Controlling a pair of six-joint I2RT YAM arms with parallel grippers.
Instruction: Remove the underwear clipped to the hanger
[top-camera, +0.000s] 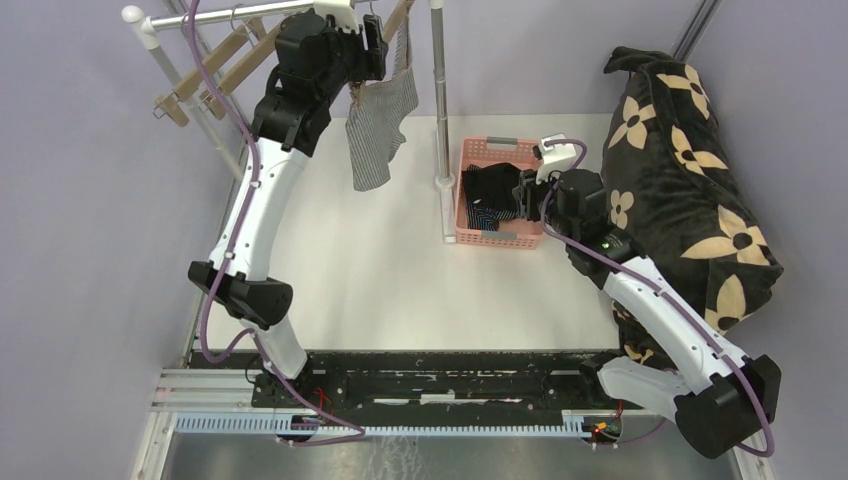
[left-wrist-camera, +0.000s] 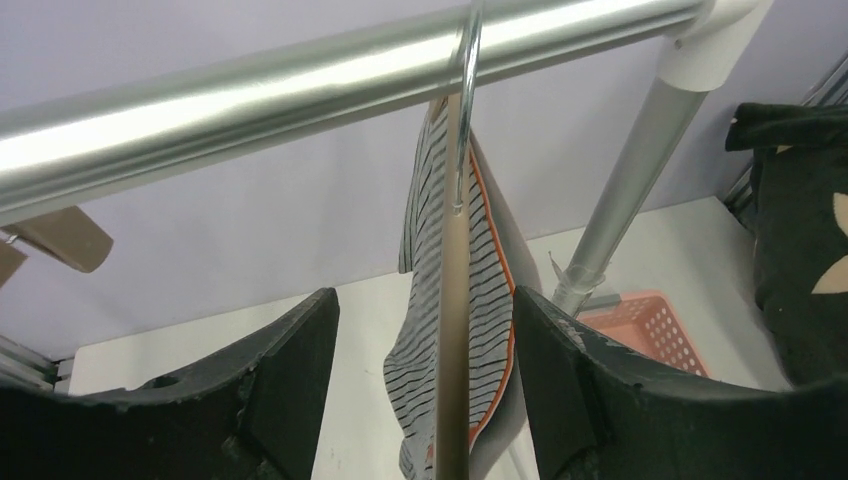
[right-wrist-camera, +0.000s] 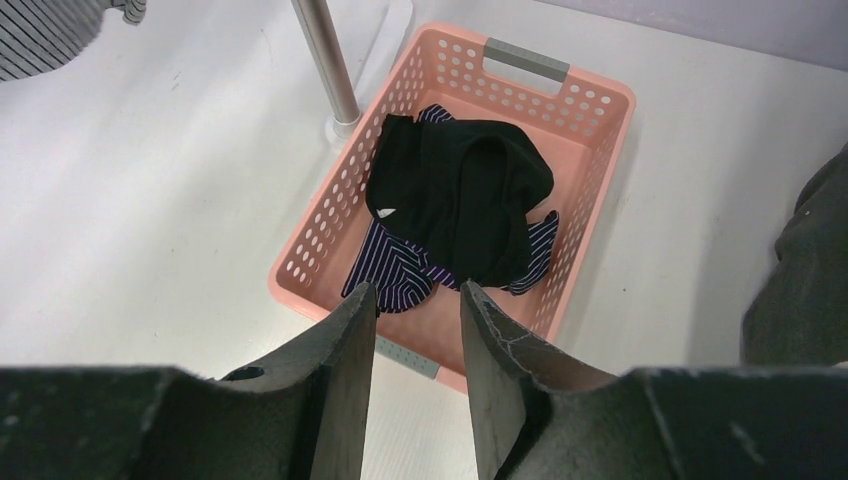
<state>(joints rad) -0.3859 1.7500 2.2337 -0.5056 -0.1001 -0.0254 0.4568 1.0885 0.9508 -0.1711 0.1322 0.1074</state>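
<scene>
The grey-and-white striped brief (top-camera: 380, 125) hangs from a wooden hanger (left-wrist-camera: 452, 330) hooked on the silver rail (left-wrist-camera: 300, 80). It also shows in the left wrist view (left-wrist-camera: 492, 300), with an orange edge. My left gripper (top-camera: 375, 55) is up at the rail and open (left-wrist-camera: 422, 295), one jaw on each side of the hanger without touching it. The black brief (right-wrist-camera: 460, 195) and the navy striped brief (right-wrist-camera: 390, 275) lie in the pink basket (right-wrist-camera: 330, 215). My right gripper (right-wrist-camera: 418, 287) is open and empty well above the basket's right side.
The rack's upright pole (top-camera: 438, 100) stands at the basket's (top-camera: 470, 235) left side. Bare wooden hangers (top-camera: 215, 70) hang at the rail's left end. The large black cushion with tan flowers (top-camera: 690, 170) fills the right side, close to my right arm.
</scene>
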